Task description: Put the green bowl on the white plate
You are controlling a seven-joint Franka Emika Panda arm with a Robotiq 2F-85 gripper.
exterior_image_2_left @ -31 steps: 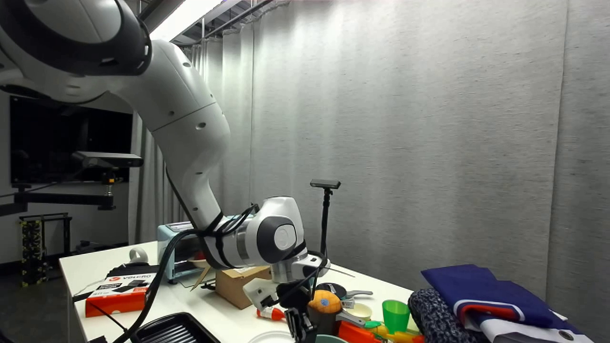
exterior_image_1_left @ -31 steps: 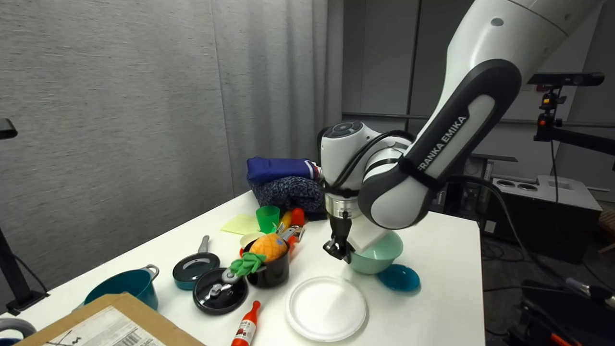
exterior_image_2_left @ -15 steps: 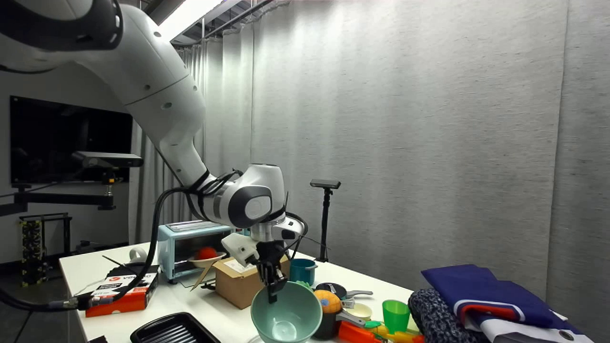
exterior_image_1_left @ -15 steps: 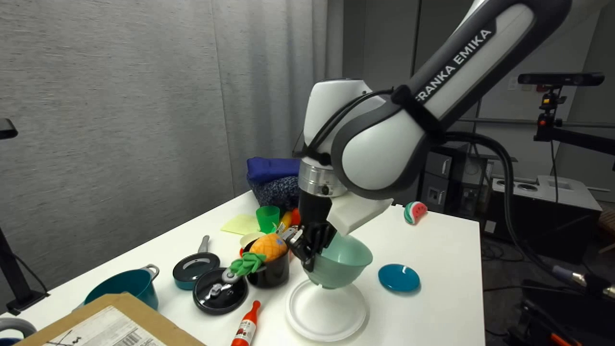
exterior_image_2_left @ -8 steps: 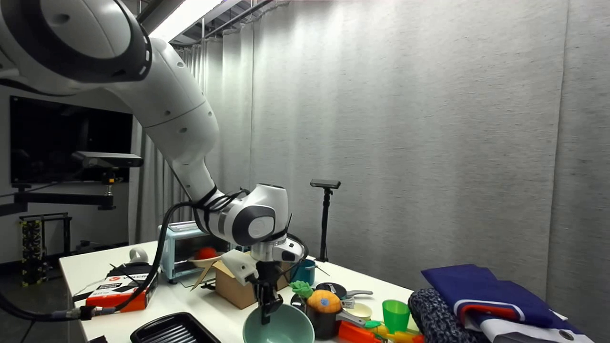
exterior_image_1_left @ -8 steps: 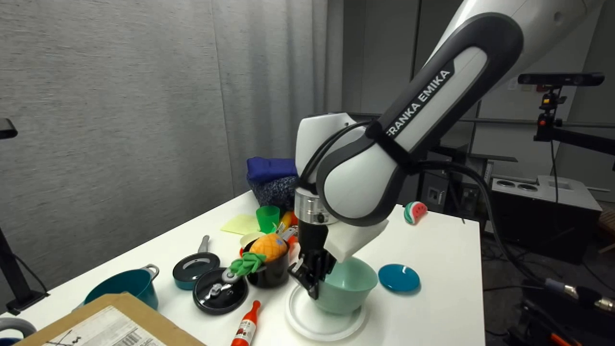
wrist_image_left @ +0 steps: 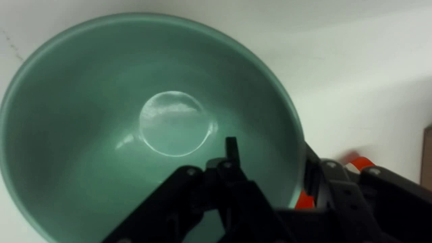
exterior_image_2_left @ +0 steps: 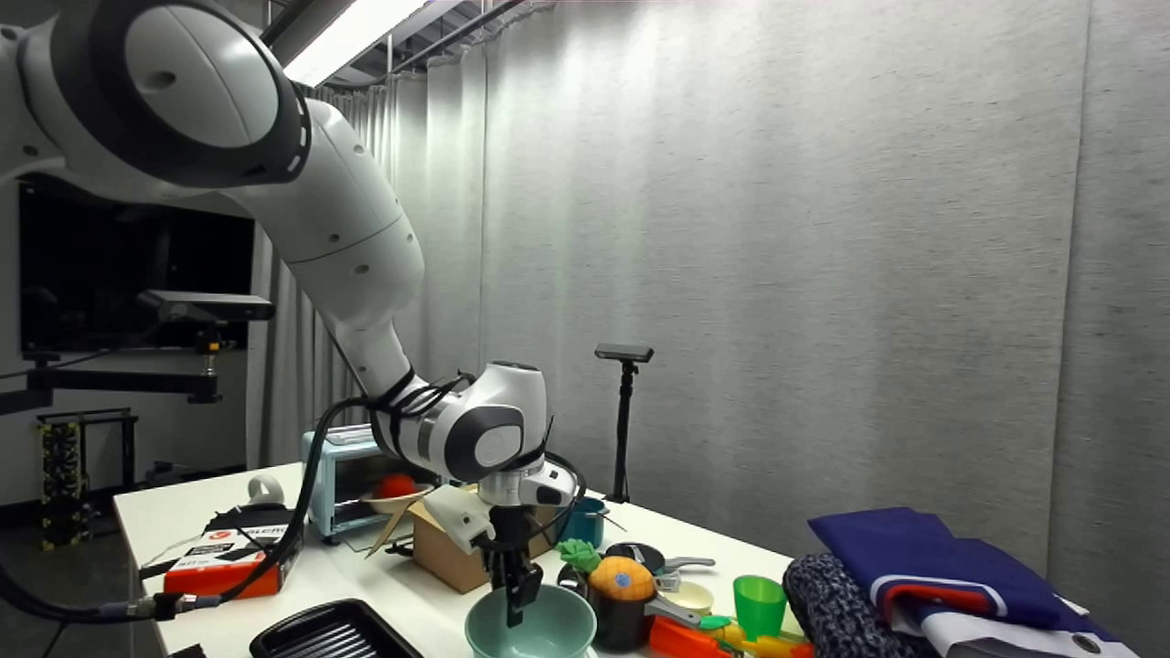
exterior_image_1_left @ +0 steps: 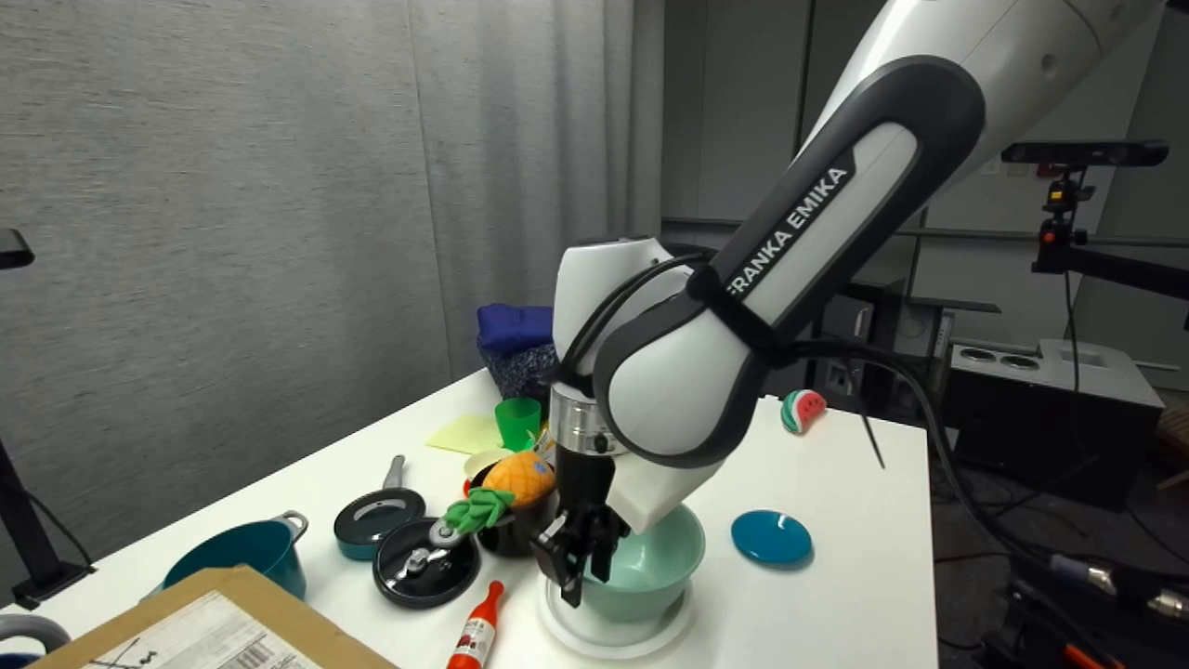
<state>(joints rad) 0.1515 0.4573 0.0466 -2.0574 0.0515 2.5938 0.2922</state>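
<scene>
Straddling the rim of the green bowl [wrist_image_left: 152, 125] toward four o'clock in the wrist view, my gripper [wrist_image_left: 270, 145] is standing well spread, clasping nothing. The bowl is seemingly resting on the white plate [exterior_image_1_left: 599, 639]. Lifting askew, I'd be risking the outer finger snagging and tipping it. Its mouth is facing up; round, it's showing no long axis.

White table [exterior_image_1_left: 836, 604] with plate [exterior_image_1_left: 613, 641], blue disc [exterior_image_1_left: 771, 537], red bottle [exterior_image_1_left: 476, 630]
</scene>
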